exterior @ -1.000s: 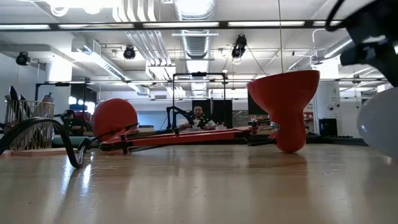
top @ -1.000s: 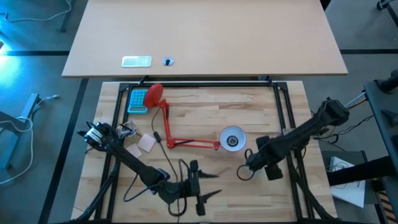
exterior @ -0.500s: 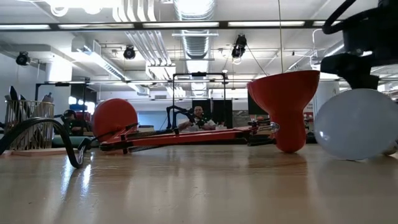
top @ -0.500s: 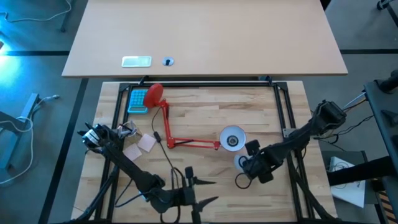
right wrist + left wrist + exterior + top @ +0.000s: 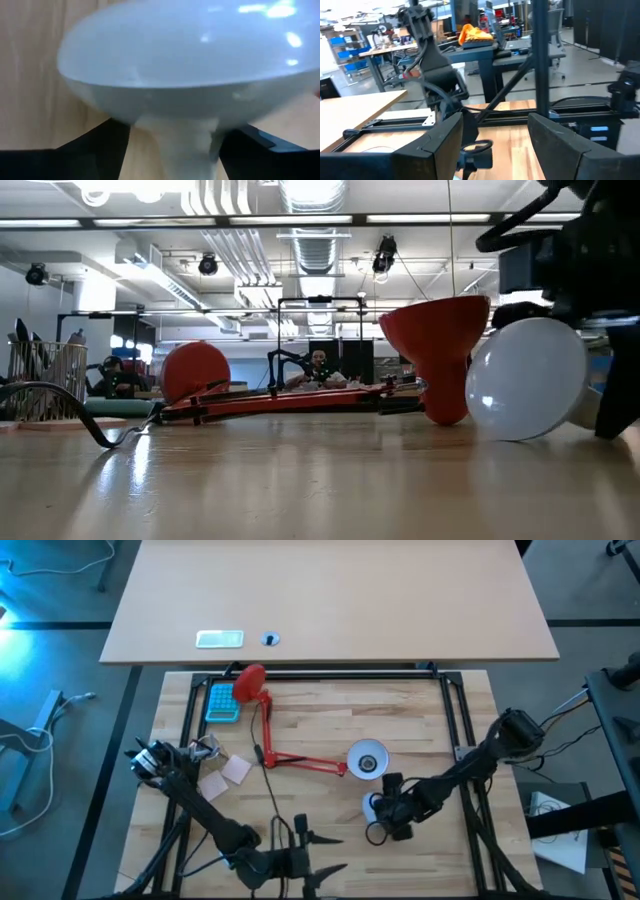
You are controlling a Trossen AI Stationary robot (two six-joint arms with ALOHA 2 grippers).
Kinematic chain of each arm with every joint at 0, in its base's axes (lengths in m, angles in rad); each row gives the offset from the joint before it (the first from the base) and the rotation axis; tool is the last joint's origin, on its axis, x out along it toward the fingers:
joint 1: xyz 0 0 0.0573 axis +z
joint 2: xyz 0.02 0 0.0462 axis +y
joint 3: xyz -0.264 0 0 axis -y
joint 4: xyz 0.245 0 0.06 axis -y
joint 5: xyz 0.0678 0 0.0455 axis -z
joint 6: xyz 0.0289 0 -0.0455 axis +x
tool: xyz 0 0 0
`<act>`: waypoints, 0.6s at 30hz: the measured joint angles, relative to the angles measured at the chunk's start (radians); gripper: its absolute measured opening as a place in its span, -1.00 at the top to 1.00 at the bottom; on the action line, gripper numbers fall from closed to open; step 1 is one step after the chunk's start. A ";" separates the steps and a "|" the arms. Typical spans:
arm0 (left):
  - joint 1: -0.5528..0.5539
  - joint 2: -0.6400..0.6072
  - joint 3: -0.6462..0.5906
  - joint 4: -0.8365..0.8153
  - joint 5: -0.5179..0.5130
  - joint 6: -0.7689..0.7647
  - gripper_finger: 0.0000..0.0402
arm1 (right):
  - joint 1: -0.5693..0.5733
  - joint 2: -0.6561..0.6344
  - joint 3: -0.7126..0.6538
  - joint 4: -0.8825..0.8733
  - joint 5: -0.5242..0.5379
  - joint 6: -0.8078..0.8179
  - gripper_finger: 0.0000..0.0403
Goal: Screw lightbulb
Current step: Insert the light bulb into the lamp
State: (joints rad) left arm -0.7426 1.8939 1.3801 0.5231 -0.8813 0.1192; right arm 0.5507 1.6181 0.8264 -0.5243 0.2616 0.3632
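The white lightbulb (image 5: 372, 803) is in my right gripper (image 5: 384, 806), low over the table just near of the lamp shade; in the low view the lightbulb (image 5: 525, 378) shows beside the shade (image 5: 436, 350). The red lamp lies on its side: its shade (image 5: 367, 760) has the white inside facing up, its thin arm (image 5: 300, 762) runs left, and its round base (image 5: 248, 685) is at the far left. My left gripper (image 5: 322, 850) is open and empty near the table's near edge; it also shows in its wrist view (image 5: 495, 145). My right gripper pinches the lightbulb's narrow neck (image 5: 185, 142) between its two fingers (image 5: 95, 145), just behind the round globe. The fingers come steeply down from the table's right. The globe (image 5: 525, 378) sticks out past the fingertips toward the table's left, at or just above the tabletop; which, I cannot tell.
A black cable (image 5: 275, 810) runs across the near left of the table. Small pinkish pads (image 5: 228, 774) and a blue box (image 5: 222, 700) lie at the left. A black frame (image 5: 330, 674) borders the table. A person sits in the room beyond (image 5: 318, 365).
My right gripper has carried the lightbulb toward the table's left, ending just near of the lamp shade. The lamp has shifted slightly leftward. My left gripper has drawn back a little toward the near edge.
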 joint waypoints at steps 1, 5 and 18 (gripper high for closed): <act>-0.007 -0.001 0.000 0.000 0.000 0.003 -0.07 | 0.000 0.012 0.002 0.012 -0.002 0.011 -0.26; -0.041 -0.008 0.000 0.005 -0.016 0.019 -0.07 | 0.003 0.038 0.004 0.042 -0.010 0.090 -0.12; -0.143 -0.008 -0.025 0.014 -0.137 -0.104 -0.07 | 0.047 -0.115 0.020 0.097 -0.053 0.176 0.34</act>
State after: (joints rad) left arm -0.8856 1.8862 1.3548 0.5373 -1.0184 0.0152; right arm 0.5975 1.5035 0.8463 -0.4276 0.2082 0.5388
